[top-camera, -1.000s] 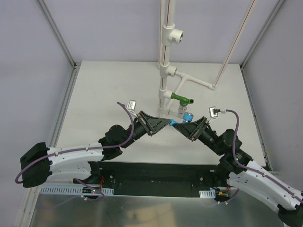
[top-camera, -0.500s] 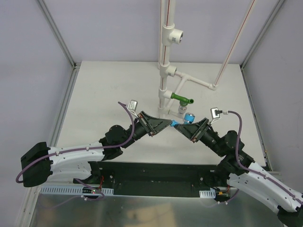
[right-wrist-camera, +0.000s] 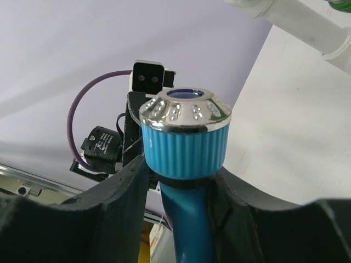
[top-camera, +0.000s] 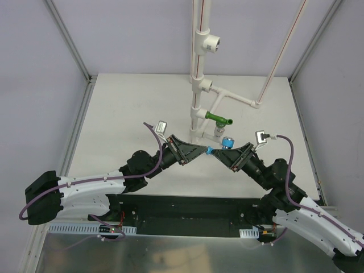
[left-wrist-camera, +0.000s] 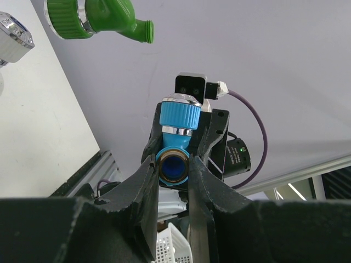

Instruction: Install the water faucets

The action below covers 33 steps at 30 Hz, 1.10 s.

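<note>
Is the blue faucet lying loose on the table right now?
No, the blue faucet is held in the air, its open end pinched between the left fingers.

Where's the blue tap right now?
Top view, centre: the blue tap is between the left tool, clamped on it, and the right tool, just in front of the green tap and white pipes.

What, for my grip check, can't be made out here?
Top view: blue faucet body, covered by left pincer and right pincer.
Left wrist: green faucet, partly cut off by the top edge.
Right wrist: whether the right pincer grips; knob hides the contact.
</note>
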Each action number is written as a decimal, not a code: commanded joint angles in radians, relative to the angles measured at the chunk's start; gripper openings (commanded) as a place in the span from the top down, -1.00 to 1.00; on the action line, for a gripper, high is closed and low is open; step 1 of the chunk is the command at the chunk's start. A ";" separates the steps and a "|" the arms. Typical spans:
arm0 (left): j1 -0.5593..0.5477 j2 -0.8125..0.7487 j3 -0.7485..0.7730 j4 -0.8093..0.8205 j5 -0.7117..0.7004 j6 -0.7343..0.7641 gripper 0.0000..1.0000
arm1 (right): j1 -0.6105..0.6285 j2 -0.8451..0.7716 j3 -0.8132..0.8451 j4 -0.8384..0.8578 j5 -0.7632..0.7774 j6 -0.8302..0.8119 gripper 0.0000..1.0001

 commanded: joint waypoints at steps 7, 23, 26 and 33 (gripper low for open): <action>-0.010 -0.008 0.009 0.024 0.031 0.006 1.00 | 0.003 -0.005 0.012 0.072 0.008 -0.019 0.79; 0.004 -0.167 -0.016 -0.324 -0.104 0.169 -0.25 | 0.004 -0.057 0.039 -0.168 0.132 -0.100 1.00; 0.019 -0.206 0.009 -0.483 -0.137 0.259 -0.28 | 0.004 -0.049 0.072 -0.277 0.233 -0.132 1.00; 0.109 -0.181 0.060 -0.665 -0.128 0.397 -0.35 | 0.003 0.032 0.110 -0.356 0.309 -0.269 1.00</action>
